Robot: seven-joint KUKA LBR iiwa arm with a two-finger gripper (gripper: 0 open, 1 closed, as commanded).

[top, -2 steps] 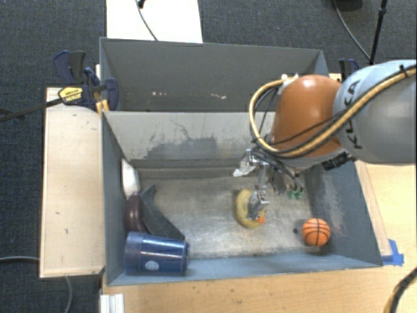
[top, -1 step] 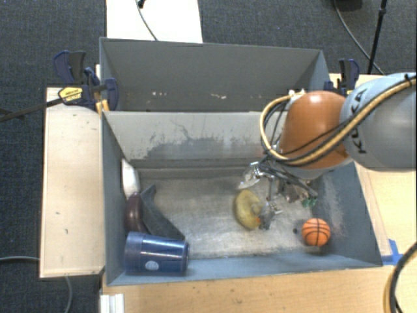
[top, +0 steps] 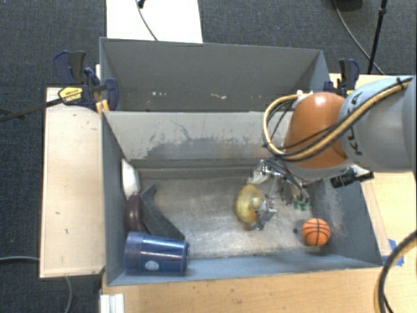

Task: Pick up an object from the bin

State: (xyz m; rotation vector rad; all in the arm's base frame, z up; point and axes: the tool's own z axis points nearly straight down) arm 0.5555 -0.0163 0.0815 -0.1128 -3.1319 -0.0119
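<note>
Along the left wall of the bin (top: pixel 195 142), a white rounded item (top: pixel 129 177) is lying just behind a dark maroon item (top: pixel 133 214). A dark grey wedge-shaped piece (top: pixel 158 219) is leaning beside them. In the near left corner, a blue cup (top: pixel 155 253) is lying on its side.

Right of centre on the bin floor, a yellowish round object (top: pixel 247 204) is sitting well apart from the left-hand group. The gripper (top: pixel 266 210) is standing low in the bin, right against this object's right side. Whether the gripper is open, closed or gripping the object cannot be told from this view.

The yellowish object is judged to be the pick target:
- Its pale, slightly glossy surface is suggesting a light, smooth body that may be slippery.
- Its round form is likely to roll aside under an off-centre push.
- The hold is best taken across its widest part, at mid-height, with moderate force, since its stiffness is unknown.

Further right, a small orange ball (top: pixel 316 232) is resting near the front wall, clear of the gripper. The arm (top: pixel 384 135) is reaching in over the right rim.
</note>
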